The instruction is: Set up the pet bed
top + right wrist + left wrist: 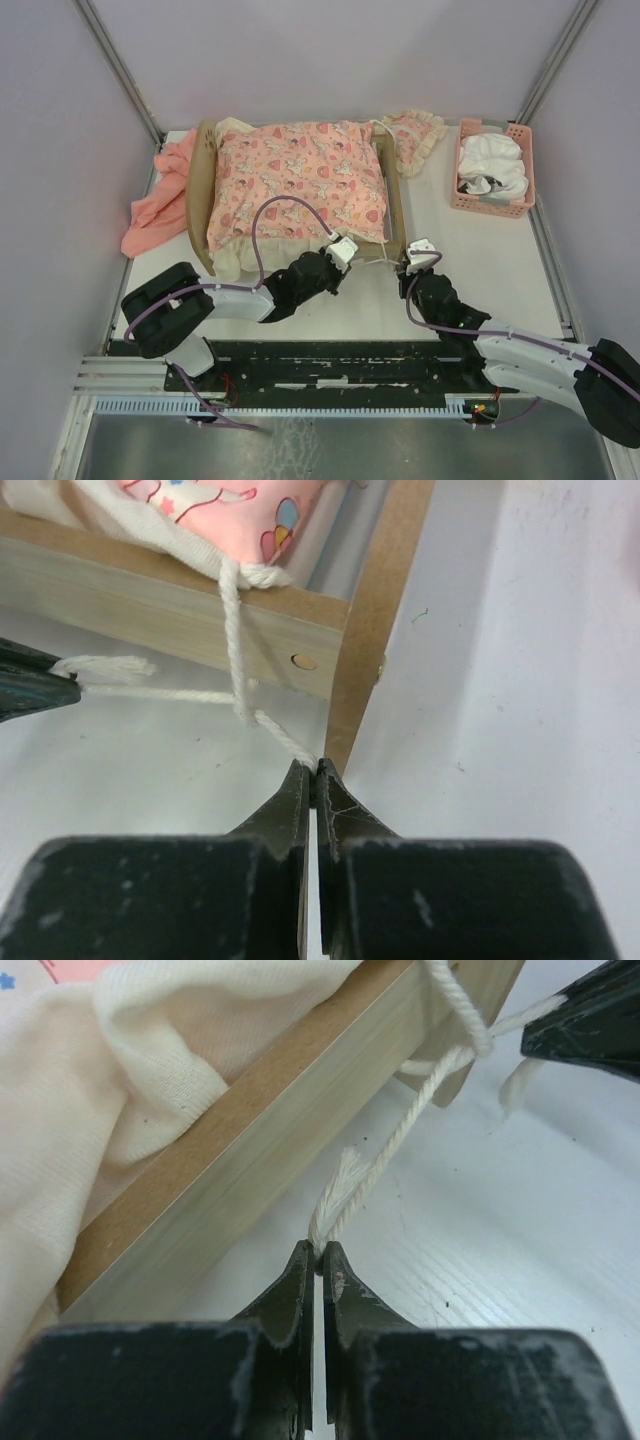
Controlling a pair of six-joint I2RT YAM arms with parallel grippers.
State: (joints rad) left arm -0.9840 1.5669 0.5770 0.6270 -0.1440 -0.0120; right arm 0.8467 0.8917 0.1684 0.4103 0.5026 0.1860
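Observation:
The pet bed (198,205) is a light-wood frame lying across the back of the table, covered by a pink patterned cushion (300,180). A white cord (400,1135) from the cushion's corner is tied round the bed's near right rail (250,1130). My left gripper (362,258) is shut on one end of this cord (320,1250). My right gripper (403,262) is shut on the cord's other end (315,765), right beside the bed's corner post (375,620). The cord (232,630) crosses itself between the two grippers below the rail (150,610).
A small frilled pink pillow (412,135) lies behind the bed's right end. A pink plastic basket (495,207) holding white cloth (495,160) stands at the back right. A salmon-pink cloth (160,200) lies left of the bed.

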